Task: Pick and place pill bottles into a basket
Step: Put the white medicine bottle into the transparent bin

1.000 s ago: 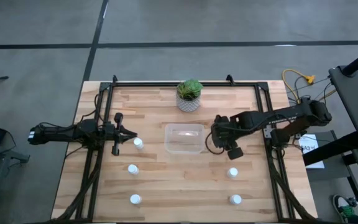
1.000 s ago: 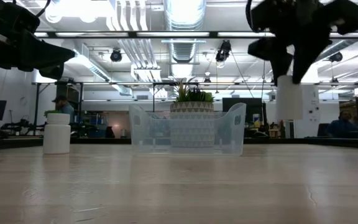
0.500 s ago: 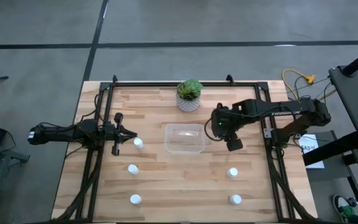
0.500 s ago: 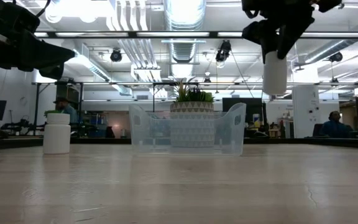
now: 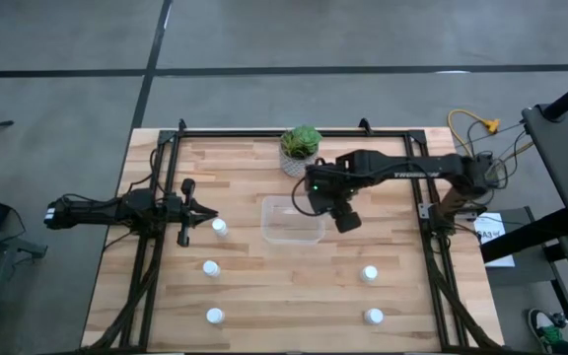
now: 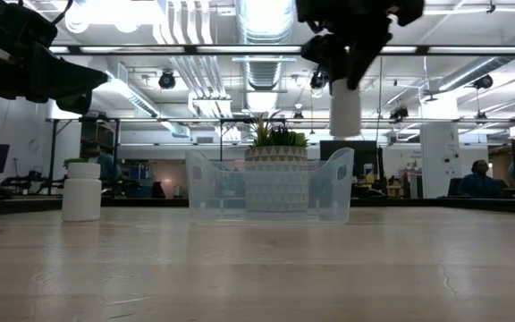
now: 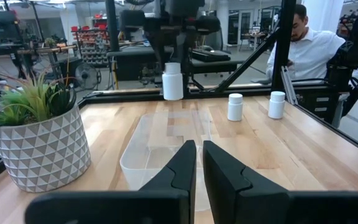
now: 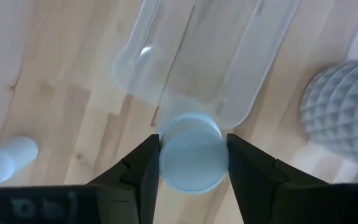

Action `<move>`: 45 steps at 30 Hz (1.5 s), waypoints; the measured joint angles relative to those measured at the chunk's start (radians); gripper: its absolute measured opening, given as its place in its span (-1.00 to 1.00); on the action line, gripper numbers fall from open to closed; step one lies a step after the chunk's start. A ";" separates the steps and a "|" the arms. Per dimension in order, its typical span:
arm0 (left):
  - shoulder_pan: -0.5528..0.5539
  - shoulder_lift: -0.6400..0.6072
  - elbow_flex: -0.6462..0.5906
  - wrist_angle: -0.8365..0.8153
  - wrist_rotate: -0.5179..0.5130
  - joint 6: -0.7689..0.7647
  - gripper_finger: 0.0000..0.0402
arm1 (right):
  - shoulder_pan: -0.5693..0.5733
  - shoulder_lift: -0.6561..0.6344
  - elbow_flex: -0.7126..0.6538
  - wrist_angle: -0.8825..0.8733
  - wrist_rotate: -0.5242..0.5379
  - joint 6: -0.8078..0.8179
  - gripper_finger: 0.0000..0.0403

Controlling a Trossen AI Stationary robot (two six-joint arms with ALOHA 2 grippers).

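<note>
My right gripper [image 5: 320, 200] is shut on a white pill bottle [image 6: 345, 108] and holds it in the air over the right end of the clear tray [image 5: 292, 220]. The bottle also shows in the left wrist view [image 7: 173, 81]. My left gripper [image 5: 208, 211] waits shut and empty at the table's left, beside a standing bottle [image 5: 219, 227]. Two more bottles [image 5: 211, 267] [image 5: 214, 316] stand on their bases at the left, and two [image 5: 369, 273] [image 5: 373, 316] at the right. The tray [image 6: 271, 184] looks empty. My right gripper pinches the bottle's upper part [image 6: 345, 88] between its two fingers [image 8: 143, 167], one on each side of the round cap [image 8: 191, 154]. The fingers come from above, pointing down. The bottle hangs upright, lifted clear, above the tray's right end wall.
A white patterned pot with a green plant [image 5: 301, 150] stands just beyond the tray's far side, close to my right arm. Black frame rails [image 5: 156, 247] run along the table's left and right sides. People sit in the room beyond the table [image 7: 309, 43].
My right gripper has carried the bottle up and toward the table's left and far edge, from open table right of the tray to above the tray's right end. The bottle has stayed upright in the hold.
</note>
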 joint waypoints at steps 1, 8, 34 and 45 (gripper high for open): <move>0.000 0.000 0.000 0.000 0.000 0.000 -0.94 | -0.002 0.011 0.018 -0.001 0.000 -0.008 -0.27; 0.000 0.000 0.000 0.000 0.000 0.000 -0.94 | -0.027 0.066 0.082 -0.007 0.000 -0.058 -0.27; 0.000 0.000 0.000 0.000 0.000 0.000 -0.94 | -0.068 0.095 -0.090 0.240 -0.025 -0.138 -0.27; 0.000 0.000 0.000 0.000 0.000 0.000 -0.94 | -0.072 0.096 -0.173 0.306 -0.015 -0.146 -0.27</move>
